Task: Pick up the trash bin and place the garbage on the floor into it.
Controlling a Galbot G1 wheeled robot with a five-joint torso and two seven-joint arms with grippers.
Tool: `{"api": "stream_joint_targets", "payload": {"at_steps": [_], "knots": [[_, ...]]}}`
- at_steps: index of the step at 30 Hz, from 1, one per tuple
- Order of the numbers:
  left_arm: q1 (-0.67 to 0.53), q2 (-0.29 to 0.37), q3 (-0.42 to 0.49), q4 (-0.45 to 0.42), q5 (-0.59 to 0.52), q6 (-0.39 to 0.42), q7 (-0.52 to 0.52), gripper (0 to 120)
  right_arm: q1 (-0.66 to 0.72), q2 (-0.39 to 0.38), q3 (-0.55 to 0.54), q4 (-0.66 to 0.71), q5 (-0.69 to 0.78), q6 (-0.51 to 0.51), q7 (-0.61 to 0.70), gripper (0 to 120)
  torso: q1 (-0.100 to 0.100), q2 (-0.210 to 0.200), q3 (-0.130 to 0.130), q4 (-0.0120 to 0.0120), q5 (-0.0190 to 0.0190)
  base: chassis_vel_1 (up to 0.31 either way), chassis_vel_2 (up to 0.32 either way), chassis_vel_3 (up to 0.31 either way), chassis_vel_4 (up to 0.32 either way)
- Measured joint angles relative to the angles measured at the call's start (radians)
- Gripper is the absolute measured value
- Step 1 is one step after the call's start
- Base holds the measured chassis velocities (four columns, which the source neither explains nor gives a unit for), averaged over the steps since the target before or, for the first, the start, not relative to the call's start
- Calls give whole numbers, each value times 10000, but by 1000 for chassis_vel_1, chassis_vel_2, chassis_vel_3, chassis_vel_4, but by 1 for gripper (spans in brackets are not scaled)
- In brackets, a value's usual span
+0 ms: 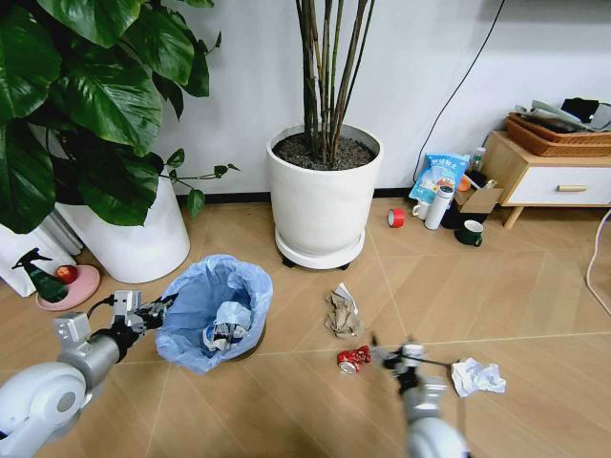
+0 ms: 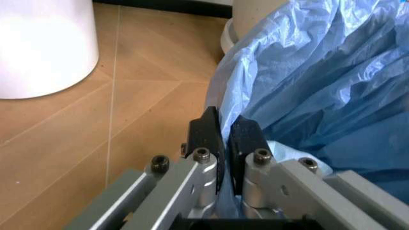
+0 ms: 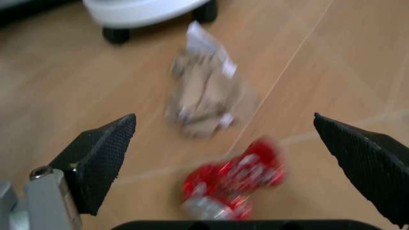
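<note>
Bin (image 1: 215, 310) rim bag pinched by left gripper (image 2: 225, 139). Right gripper (image 3: 223, 167) spread wide, empty, above can (image 3: 230, 184); descent best centred before closing.

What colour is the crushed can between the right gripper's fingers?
Red with silver ends; the crushed can shows best in the right wrist view, under the open right gripper.

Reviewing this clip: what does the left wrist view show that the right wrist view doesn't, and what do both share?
Left wrist only: the left gripper shut on the trash bin at its blue-bagged rim, beside a white plant pot.
Right wrist only: the right gripper open above the crushed red can, with crumpled brown paper beyond.
Both: the floor of tan tiles.
</note>
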Motion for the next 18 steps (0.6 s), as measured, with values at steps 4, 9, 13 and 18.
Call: {"api": "stream_joint_targets", "payload": {"at_steps": [4,9,13,18], "knots": [[0,17,28,43,-7,3,-8,0,225,289,-394,-202,160,-206,321,100,0,0,0,1,-2,0,0,0,0],[-18,116,43,109,-136,24,-83,0,901,940,-1061,-1164,181,-464,967,100,0,0,1,2,-1,0,0,0,0],[-58,203,42,156,-242,33,-118,0,1379,1127,-1210,-1783,640,-511,1186,100,0,0,1,-1,-2,0,0,0,0],[-130,235,50,240,-309,42,-164,0,2033,1211,-1278,-2162,1624,-604,1348,100,0,0,1,0,-2,0,0,0,0]]}}
